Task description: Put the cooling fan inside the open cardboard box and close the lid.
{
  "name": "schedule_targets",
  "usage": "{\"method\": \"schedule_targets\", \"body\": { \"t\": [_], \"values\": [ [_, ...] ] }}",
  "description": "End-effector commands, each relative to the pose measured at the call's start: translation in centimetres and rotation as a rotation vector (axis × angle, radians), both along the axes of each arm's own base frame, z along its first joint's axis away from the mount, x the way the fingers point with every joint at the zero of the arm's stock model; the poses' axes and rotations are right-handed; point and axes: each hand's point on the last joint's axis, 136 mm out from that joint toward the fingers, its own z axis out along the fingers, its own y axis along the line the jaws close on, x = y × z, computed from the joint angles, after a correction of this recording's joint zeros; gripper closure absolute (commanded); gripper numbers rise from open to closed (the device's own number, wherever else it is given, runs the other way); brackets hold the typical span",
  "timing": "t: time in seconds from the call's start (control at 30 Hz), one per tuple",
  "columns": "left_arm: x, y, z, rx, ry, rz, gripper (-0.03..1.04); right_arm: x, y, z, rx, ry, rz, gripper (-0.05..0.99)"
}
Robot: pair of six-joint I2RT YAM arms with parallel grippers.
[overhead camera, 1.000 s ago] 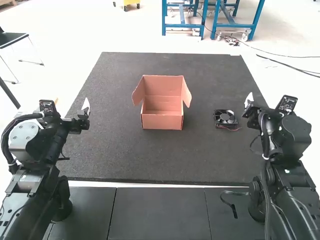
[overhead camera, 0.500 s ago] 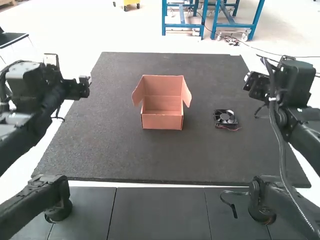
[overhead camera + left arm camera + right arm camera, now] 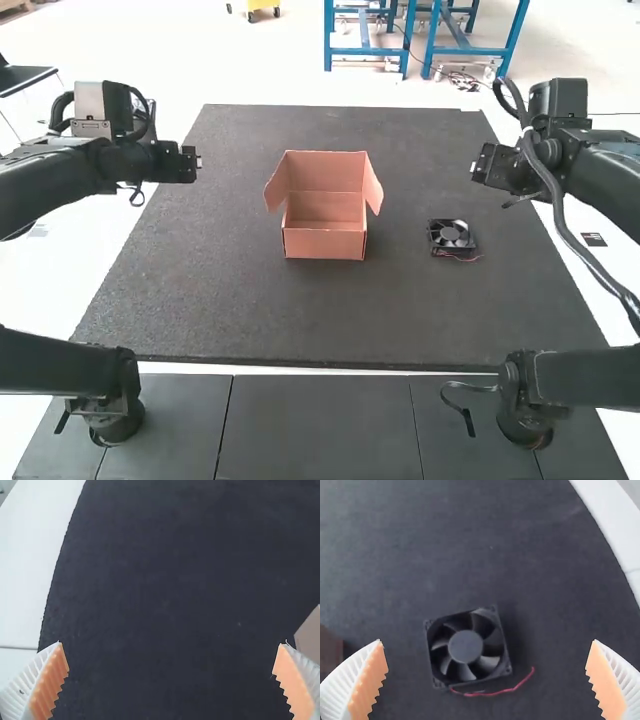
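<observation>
Right of the cardboard box (image 3: 323, 215) lies the cooling fan (image 3: 468, 648), and the right gripper (image 3: 486, 164), fingers wide open, should descend squarely astride it.

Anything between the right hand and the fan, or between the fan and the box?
Nothing visible. The open right hand faces the fan; only bare mat lies between fan and box, whose lid stands open.

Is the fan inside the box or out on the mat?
Out: the cooling fan lies flat on the mat, right of the open cardboard box and apart from it.
</observation>
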Motion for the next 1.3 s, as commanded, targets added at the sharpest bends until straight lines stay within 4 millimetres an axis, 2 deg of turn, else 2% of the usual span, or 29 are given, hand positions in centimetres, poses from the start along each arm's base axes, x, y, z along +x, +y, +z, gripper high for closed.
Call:
{"method": "schedule_targets", "body": {
  "t": [0.0, 0.07, 0.13, 0.2, 0.43, 0.5, 0.57, 0.73, 0.8, 0.9, 1.1, 1.27],
  "values": [
    [0.7, -1.0, 1.4, -0.02, -0.024, -0.05, 0.05, 0.6, -1.1, -1.0, -0.058, 0.067, -0.03, 0.02],
    [0.8, -1.4, 0.9, -0.026, -0.004, -0.062, 0.05, 1.2, -1.4, -1.1, -0.069, 0.08, -0.04, 0.02],
    [0.8, -1.2, 0.4, -0.029, 0.013, -0.061, 0.05, 1.6, -2.8, -0.9, -0.119, 0.068, -0.092, 0.02],
    [0.8, -1.5, -0.1, -0.039, 0.028, -0.074, 0.05, 2.5, -2.8, -0.2, -0.154, 0.024, -0.067, 0.02],
    [1.1, -1.9, -0.6, -0.045, 0.071, -0.091, 0.05, 2.8, -3.5, -1.8, -0.272, 0.059, 0.003, 0.03],
    [1.1, -3.0, -0.4, -0.077, 0.078, -0.143, 0.05, 2.3, -3.5, -3.3, -0.297, 0.146, 0.039, 0.03],
    [1.3, -3.2, -0.2, -0.084, 0.083, -0.166, 0.05, 2.1, -3.6, -4.4, -0.317, 0.2, 0.065, 0.03],
    [0.3, -6.5, 1.0, -0.185, 0.089, -0.345, 0.05, 3.2, -2.8, -4.8, -0.317, 0.217, 0.147, 0.05],
    [-0.3, -7.6, 1.2, -0.229, 0.102, -0.403, 0.05, 2.8, -2.3, -5.7, -0.282, 0.267, 0.183, 0.05],
    [-1.6, -9.4, 1.4, -0.304, 0.133, -0.494, 0.05, 3.3, -2.8, -6.3, -0.268, 0.291, 0.178, 0.05],
    [-2.0, -9.4, 0.9, -0.311, 0.152, -0.498, 0.05, 4.2, -4.7, -7.9, -0.261, 0.342, 0.162, 0.05],
    [-1.8, -8.9, 1.1, -0.303, 0.142, -0.49, 0.05, 4.6, -4.3, -9.8, -0.239, 0.386, 0.186, 0.05]
  ]
}}
